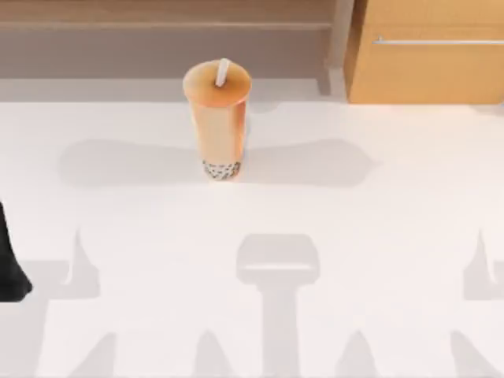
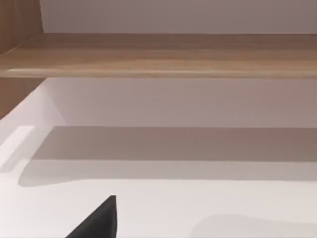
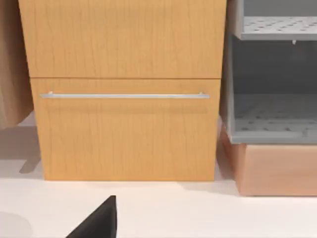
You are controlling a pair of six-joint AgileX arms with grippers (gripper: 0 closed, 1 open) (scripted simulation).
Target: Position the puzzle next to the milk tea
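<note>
The milk tea (image 1: 218,118) stands upright at twelve o'clock on the white table (image 1: 378,236). The left arm (image 1: 9,264) sits well apart at nine o'clock; I cannot tell its claw's state. A wooden cabinet (image 1: 429,51) stands at two o'clock.

milk tea (image 1: 218,118) upright, far-centre of white table (image 1: 378,260) | white straw (image 1: 222,72) in lid | wooden drawer cabinet (image 1: 429,51) far right | left arm (image 1: 9,260) at left edge
</note>
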